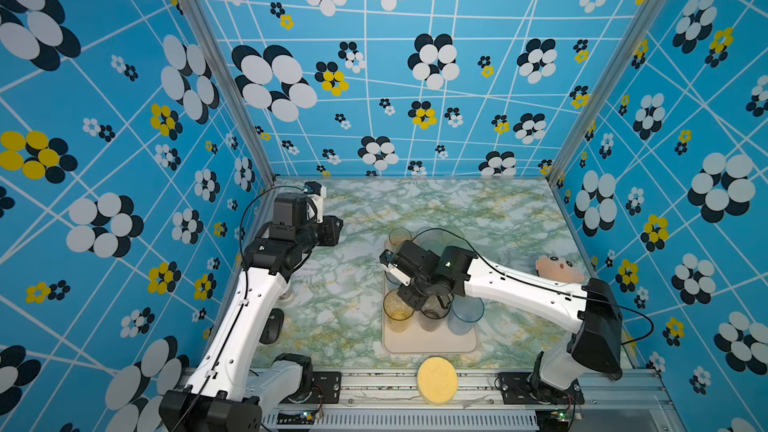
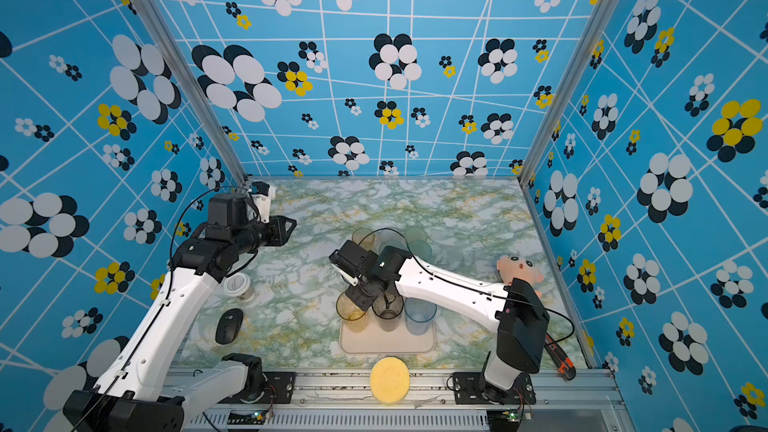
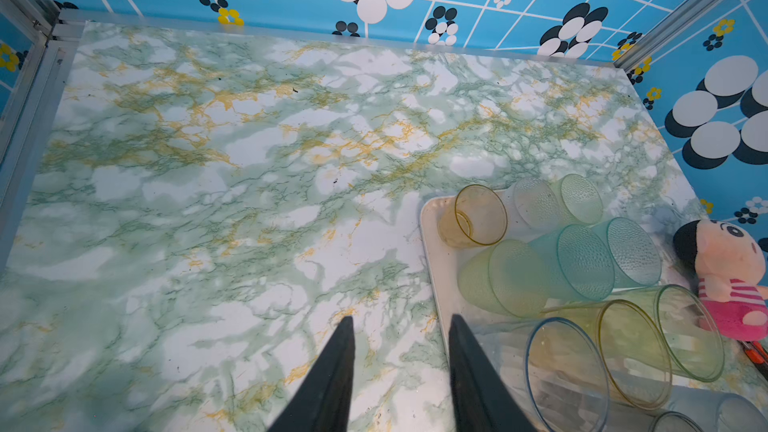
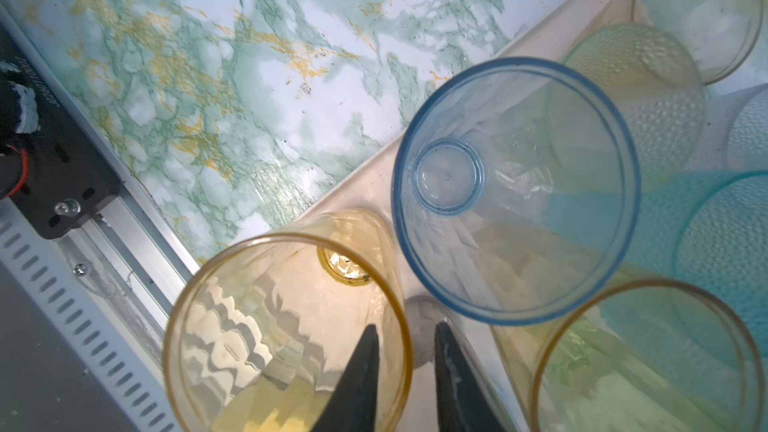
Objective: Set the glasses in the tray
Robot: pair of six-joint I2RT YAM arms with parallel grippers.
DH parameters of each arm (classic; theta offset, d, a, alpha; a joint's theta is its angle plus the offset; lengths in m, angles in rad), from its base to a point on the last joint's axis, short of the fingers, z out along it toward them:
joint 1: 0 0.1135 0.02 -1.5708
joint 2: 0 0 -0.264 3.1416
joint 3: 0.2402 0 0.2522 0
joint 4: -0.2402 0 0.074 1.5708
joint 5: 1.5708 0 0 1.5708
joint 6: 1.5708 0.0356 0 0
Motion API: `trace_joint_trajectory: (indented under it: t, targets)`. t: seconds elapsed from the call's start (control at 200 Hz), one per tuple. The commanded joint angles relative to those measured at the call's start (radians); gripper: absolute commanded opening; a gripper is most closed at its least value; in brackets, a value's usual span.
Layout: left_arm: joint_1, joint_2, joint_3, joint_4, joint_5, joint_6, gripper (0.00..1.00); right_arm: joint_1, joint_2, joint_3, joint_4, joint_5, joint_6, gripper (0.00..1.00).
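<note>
The pale tray (image 1: 430,346) lies on the marble table, front centre, and holds several glasses in rows. Its front row is an amber glass (image 1: 398,312), a smoky grey glass (image 1: 434,314) and a pale blue glass (image 1: 467,312). More amber, green and teal glasses (image 3: 582,268) stand behind, partly hidden under the right arm. My right gripper (image 4: 406,325) hangs over the front row. It is slightly open astride the rim of the amber glass (image 4: 286,326), with one finger inside. My left gripper (image 3: 401,317) is open and empty over bare table left of the tray (image 3: 432,243).
A yellow sponge disc (image 1: 437,380) sits on the front rail. A pink plush toy (image 1: 557,268) leans at the right wall. A black mouse (image 2: 228,326) and a white lidded cup (image 2: 237,285) lie under the left arm. An orange utility knife (image 2: 561,361) lies front right.
</note>
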State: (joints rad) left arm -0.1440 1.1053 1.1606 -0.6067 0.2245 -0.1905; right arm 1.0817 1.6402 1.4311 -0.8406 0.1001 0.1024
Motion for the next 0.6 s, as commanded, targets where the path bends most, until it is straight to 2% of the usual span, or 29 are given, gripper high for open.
trace_joint_trajectory:
  t: [0.0, 0.185, 0.365, 0.445, 0.46, 0.595]
  targets:
    - [-0.005, 0.004, 0.002, 0.01, 0.004, 0.014, 0.39, -0.013, -0.077, -0.016, -0.002, 0.016, 0.022, 0.27]
    - [-0.005, -0.019, -0.046, 0.071, 0.007, 0.017, 0.39, -0.057, -0.201, -0.054, 0.036, 0.035, 0.05, 0.31]
    - [-0.003, -0.065, -0.129, 0.183, -0.002, 0.019, 0.42, -0.161, -0.337, -0.125, 0.079, 0.124, 0.097, 0.38]
    - [-0.001, -0.085, -0.167, 0.234, -0.008, 0.02, 0.42, -0.256, -0.407, -0.182, 0.12, 0.116, 0.119, 0.4]
    - [-0.001, -0.087, -0.174, 0.245, -0.01, 0.02, 0.46, -0.272, -0.419, -0.195, 0.128, 0.115, 0.123, 0.4]
    - [0.001, -0.092, -0.228, 0.317, -0.034, 0.013, 0.52, -0.472, -0.517, -0.305, 0.203, 0.1, 0.155, 0.51]
